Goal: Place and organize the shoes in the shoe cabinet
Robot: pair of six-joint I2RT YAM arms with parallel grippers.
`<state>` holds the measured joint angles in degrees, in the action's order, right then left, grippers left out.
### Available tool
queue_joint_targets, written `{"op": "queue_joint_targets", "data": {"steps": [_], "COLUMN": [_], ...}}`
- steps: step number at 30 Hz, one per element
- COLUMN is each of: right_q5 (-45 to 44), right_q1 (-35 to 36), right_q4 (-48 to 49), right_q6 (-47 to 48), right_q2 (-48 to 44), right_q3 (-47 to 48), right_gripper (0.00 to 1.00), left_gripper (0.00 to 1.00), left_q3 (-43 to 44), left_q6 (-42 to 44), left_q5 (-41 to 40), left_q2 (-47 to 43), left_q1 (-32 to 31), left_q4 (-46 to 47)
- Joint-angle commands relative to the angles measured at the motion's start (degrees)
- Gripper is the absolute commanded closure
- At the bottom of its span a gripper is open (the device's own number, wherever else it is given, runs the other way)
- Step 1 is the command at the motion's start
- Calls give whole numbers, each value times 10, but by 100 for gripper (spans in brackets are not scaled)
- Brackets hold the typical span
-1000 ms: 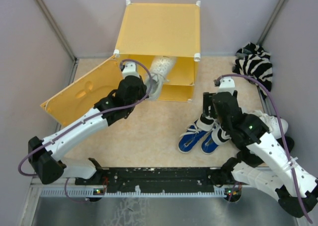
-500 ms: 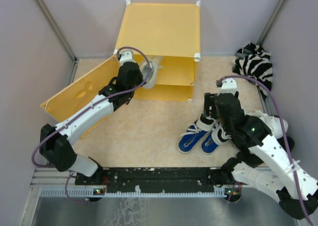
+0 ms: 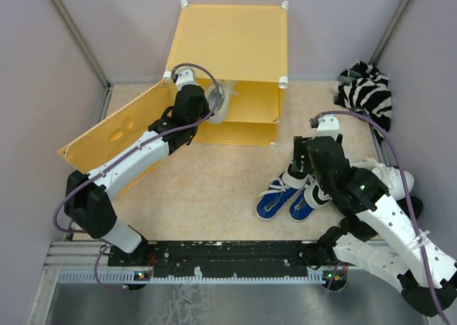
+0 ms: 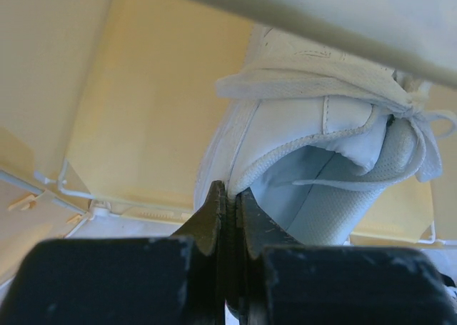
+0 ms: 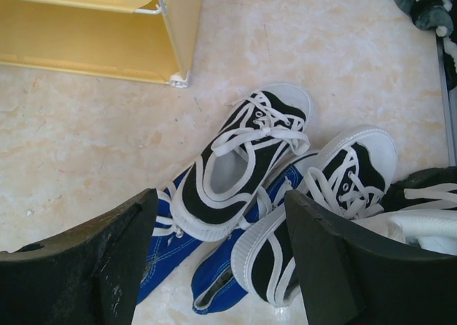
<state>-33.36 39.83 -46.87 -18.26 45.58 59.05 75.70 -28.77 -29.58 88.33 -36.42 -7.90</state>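
Because the shoe cabinet sits at the top middle of the top view, its mouth facing down the frame, the white shoe should go in toe first. Its long side points straight into the upper space, above the shelf, with the toe inside. The open door lies at the left, out of the way. Lower right, the black-and-white shoes lie on the blue shoes. The left gripper is pinched shut on the white shoe's heel rim, so this arm is nearer. The right gripper hangs wide open over the pile, holding nothing.
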Motion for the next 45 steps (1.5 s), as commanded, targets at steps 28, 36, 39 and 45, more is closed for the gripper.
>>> {"op": "queue_joint_targets", "data": {"steps": [28,36,39,45], "right_q5": [-2,-59,-68,-91], "right_q1": [-7,-48,-83,-140], "right_q4": [-13,-126,-172,-225], "right_q6": [-12,-64,-81,-90], "right_q2": [3,34,38,54], "right_q3": [-5,59,81,110], "right_gripper": [21,14,15,16], "left_gripper": [2,1,1,2], "left_q3": [-22,-134,-194,-281], "left_q6": [41,97,91,56], "left_q5": [53,165,204,279], "left_q2": [-3,-103,-153,-212], "left_q1": [31,30,29,28], "left_q4": [193,175,185,195]}}
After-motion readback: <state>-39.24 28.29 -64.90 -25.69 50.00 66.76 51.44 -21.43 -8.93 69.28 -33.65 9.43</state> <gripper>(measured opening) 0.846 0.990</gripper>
